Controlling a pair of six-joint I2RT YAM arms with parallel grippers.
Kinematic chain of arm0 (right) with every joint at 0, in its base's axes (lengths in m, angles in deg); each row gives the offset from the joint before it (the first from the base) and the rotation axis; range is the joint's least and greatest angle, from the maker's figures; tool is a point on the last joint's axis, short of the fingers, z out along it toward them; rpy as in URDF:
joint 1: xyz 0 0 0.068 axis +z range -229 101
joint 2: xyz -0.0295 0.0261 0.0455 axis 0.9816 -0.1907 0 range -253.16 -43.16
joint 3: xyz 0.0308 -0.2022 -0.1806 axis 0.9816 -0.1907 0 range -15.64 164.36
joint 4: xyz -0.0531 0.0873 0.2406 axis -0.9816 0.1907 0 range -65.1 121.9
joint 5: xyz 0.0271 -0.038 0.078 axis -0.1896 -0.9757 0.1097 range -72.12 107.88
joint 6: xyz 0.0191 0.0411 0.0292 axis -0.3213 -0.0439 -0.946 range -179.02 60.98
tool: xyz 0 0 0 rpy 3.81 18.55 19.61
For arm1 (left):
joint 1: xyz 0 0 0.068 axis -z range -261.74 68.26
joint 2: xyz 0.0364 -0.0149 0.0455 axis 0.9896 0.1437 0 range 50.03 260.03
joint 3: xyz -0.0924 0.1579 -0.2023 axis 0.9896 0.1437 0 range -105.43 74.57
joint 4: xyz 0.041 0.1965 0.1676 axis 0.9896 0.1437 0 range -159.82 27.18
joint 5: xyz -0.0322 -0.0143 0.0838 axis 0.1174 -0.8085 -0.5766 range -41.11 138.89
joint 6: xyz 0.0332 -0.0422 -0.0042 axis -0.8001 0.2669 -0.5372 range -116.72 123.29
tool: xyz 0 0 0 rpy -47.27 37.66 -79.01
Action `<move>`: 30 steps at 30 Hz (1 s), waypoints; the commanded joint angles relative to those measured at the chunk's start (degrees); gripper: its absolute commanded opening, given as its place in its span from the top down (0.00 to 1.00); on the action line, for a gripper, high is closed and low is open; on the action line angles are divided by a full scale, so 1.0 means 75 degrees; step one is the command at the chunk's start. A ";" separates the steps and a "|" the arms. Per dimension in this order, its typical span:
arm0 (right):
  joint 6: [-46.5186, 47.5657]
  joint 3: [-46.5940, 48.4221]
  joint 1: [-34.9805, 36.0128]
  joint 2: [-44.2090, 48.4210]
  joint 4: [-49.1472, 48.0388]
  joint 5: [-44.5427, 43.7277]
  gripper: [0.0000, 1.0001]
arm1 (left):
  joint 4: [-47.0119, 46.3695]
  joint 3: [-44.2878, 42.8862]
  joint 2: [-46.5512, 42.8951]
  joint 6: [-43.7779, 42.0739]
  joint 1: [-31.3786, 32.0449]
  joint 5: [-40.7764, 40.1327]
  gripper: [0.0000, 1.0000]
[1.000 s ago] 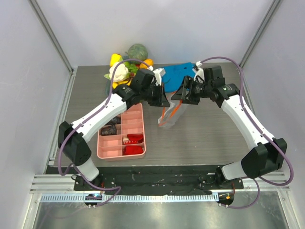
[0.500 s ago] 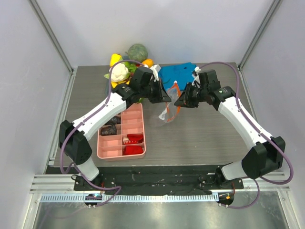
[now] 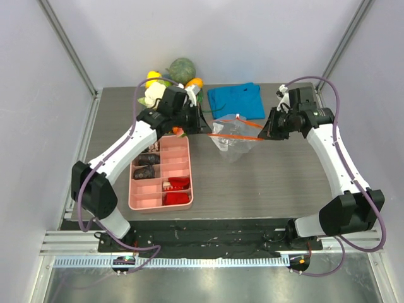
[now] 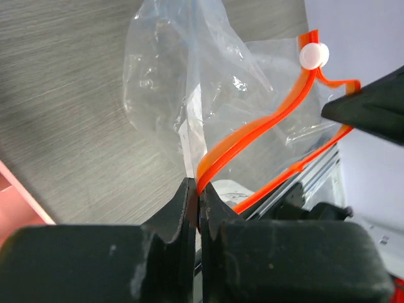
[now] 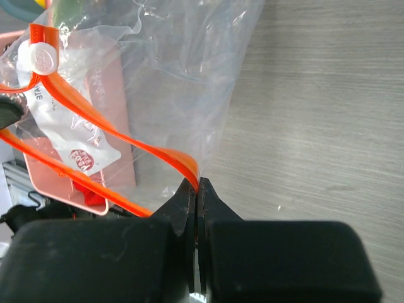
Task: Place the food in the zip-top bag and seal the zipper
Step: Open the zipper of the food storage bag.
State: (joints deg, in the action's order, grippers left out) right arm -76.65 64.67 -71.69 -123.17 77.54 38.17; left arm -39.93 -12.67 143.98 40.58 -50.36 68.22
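Note:
The clear zip-top bag [image 3: 232, 144] hangs just above the table's middle, its mouth pulled out sideways between both grippers. Its orange-red zipper [image 3: 237, 136] runs as a taut line from my left gripper [image 3: 207, 128] to my right gripper [image 3: 264, 134]. In the left wrist view the left gripper [image 4: 199, 192] is shut on one end of the zipper [image 4: 252, 136]. The right gripper [image 5: 197, 187] is shut on the other end of the zipper [image 5: 136, 148]. A white slider [image 4: 314, 55] sits on the strip. The food [image 3: 180, 68] lies piled at the back left, apart from the bag.
A pink compartment tray [image 3: 146, 201] with small dark and red pieces lies front left, under the left arm. A folded blue cloth [image 3: 237, 100] lies behind the bag. An orange piece [image 3: 179, 132] rests at the tray's far edge. Walls enclose three sides.
The right gripper has shut on the zipper. Both grippers have drawn apart, left going left and right going right, so the hanging bag's mouth is now stretched into a line.

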 commanded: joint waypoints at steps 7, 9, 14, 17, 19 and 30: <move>0.0464 0.0366 -0.0213 0.0238 0.0645 0.0353 0.99 | 0.0960 -0.1012 0.0317 -0.1678 -0.0023 0.0633 0.39; 0.0370 0.0377 -0.0131 0.0261 0.0645 0.0353 0.99 | 0.0937 -0.1106 0.0189 -0.1925 -0.0070 0.0796 0.18; 0.0346 0.1007 -0.0025 0.0215 0.1030 -0.0220 0.99 | 0.0749 -0.1304 -0.0315 -0.2510 -0.0619 0.0915 0.00; 0.0545 0.1676 -0.0025 0.0144 0.1768 -0.0875 0.99 | 0.0773 -0.1703 -0.0293 -0.2629 -0.1100 0.0844 0.00; 0.0604 0.2216 -0.0014 0.0109 0.2237 -0.1134 0.99 | 0.0621 -0.1867 -0.0258 -0.2746 -0.1510 0.0414 0.00; -0.0509 0.1502 0.0021 -0.0230 0.1947 -0.2026 0.99 | 0.0047 -0.2852 0.1357 -0.4481 -0.2483 -0.2308 0.00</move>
State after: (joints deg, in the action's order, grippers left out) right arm -76.67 77.02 -71.93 -123.10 93.69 26.24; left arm -35.80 -30.94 149.23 12.58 -67.24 59.26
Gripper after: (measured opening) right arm 0.021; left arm 0.996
